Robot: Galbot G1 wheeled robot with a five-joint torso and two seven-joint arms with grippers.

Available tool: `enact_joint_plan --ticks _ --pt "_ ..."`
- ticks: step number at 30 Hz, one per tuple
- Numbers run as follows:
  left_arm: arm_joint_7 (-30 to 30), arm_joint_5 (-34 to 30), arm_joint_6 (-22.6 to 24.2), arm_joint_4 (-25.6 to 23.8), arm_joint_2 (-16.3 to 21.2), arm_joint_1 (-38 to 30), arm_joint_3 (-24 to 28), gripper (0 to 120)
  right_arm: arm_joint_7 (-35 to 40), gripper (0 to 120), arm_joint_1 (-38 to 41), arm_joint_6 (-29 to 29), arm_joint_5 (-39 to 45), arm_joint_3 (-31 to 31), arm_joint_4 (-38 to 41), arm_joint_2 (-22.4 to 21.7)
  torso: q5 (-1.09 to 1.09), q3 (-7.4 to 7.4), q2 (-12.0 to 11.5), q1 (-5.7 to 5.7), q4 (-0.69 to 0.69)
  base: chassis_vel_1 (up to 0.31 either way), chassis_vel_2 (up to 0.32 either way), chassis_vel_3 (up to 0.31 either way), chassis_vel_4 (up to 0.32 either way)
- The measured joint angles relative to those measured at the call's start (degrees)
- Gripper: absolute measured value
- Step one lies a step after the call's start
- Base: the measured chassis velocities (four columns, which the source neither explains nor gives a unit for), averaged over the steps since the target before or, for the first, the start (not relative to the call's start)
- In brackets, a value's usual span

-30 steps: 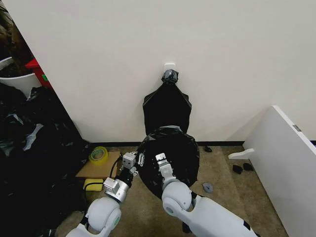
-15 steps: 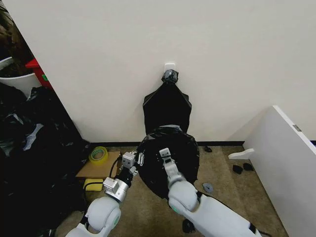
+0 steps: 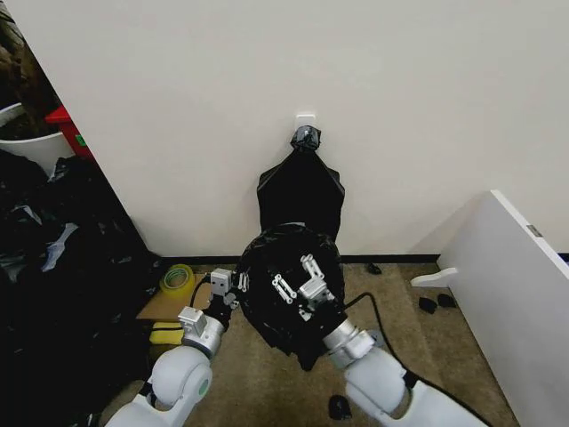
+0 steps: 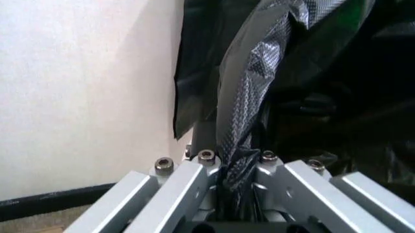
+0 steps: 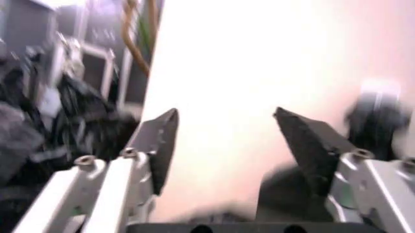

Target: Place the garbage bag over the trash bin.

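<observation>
Two grippers: at a black mound by the wall.
Left gripper (image 4: 227,189): pinching a fold of the garbage bag (image 3: 289,285).
Right gripper (image 3: 298,277): spread wide, above the bag.
Room: carpet with a few small dark things on it toward the white panel (image 3: 511,294).

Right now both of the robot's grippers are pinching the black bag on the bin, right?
Not quite. Only the left gripper pinches the garbage bag; the left wrist view shows a fold of it clamped between the fingers. The right gripper is open over the bag, holding nothing, as the right wrist view shows.
</observation>
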Motion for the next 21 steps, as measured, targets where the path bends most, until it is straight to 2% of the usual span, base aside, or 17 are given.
enact_joint_plan --ticks 1,3,4,6,7,8,9,10,13,14,17,21 --pt "0.5 0.0 -0.1 0.0 0.3 0.3 -0.1 1 -2.1 67 0.6 2.7 1.0 1.7 0.5 -1.0 -0.02 0.00 0.0 0.00 0.00 0.000 0.000 0.000 0.000" --pt "0.8 0.1 -0.4 0.0 0.6 0.3 -0.2 1 -3.3 70 0.9 3.7 1.8 2.7 0.7 -1.6 -0.02 0.00 0.0 0.00 0.00 0.000 0.000 0.000 0.000" --pt "1.9 0.2 -1.4 0.2 1.2 0.3 -0.2 1 -5.3 78 1.3 4.7 3.4 4.5 0.7 -2.5 -0.01 0.00 0.0 0.00 0.00 0.000 0.000 0.000 0.000" --pt "6.5 1.0 -7.5 2.7 3.8 -1.2 -0.6 1 -12.7 87 3.1 7.2 10.5 10.6 -0.2 -5.5 -0.04 0.00 0.0 0.00 -0.01 0.000 0.000 0.000 0.000" --pt "6.5 1.0 -7.5 2.7 3.8 -1.2 -0.6 1 -12.7 87 3.1 7.2 10.5 10.6 -0.2 -5.5 -0.04 0.00 0.0 0.00 -0.01 0.000 0.000 0.000 0.000" --pt "8.6 1.1 -9.9 4.1 5.0 -2.2 -0.8 1 -16.2 90 3.6 8.4 13.3 12.1 -1.0 -6.7 0.00 0.00 0.0 0.00 0.00 0.000 0.000 0.000 0.000" --pt "13.4 1.4 -14.7 7.0 7.2 -3.7 -0.9 1 -23.9 96 4.2 10.9 18.0 13.5 -2.6 -8.7 -0.03 0.01 0.0 0.00 -0.01 0.000 0.000 0.000 0.000" --pt "13.4 1.4 -14.7 7.0 7.2 -3.7 -0.9 1 -23.9 96 4.2 10.9 18.0 13.5 -2.6 -8.7 -0.03 0.01 0.0 0.00 -0.01 0.000 0.000 0.000 0.000" --pt "21.7 1.7 -20.4 10.0 9.5 -5.5 -1.1 1 -36.9 100 5.2 12.9 24.6 15.0 -7.1 -10.1 -0.01 0.01 0.0 0.00 -0.01 0.000 0.000 0.000 0.000" --pt "21.7 1.7 -20.4 10.0 9.5 -5.5 -1.1 1 -36.9 100 5.2 12.9 24.6 15.0 -7.1 -10.1 -0.01 0.01 0.0 0.00 -0.01 0.000 0.000 0.000 0.000" --pt "27.5 2.1 -24.1 11.6 10.3 -6.3 -1.4 1 -41.8 100 6.2 13.2 26.0 15.5 -11.4 -9.6 -0.01 0.01 0.0 0.01 -0.01 0.000 0.000 0.000 0.000" --pt "29.8 3.2 -25.8 11.9 10.9 -6.4 -1.7 1 -42.5 100 6.9 13.2 26.0 15.7 -14.5 -8.9 -0.01 0.01 0.0 0.01 0.00 0.000 0.000 0.000 0.000"
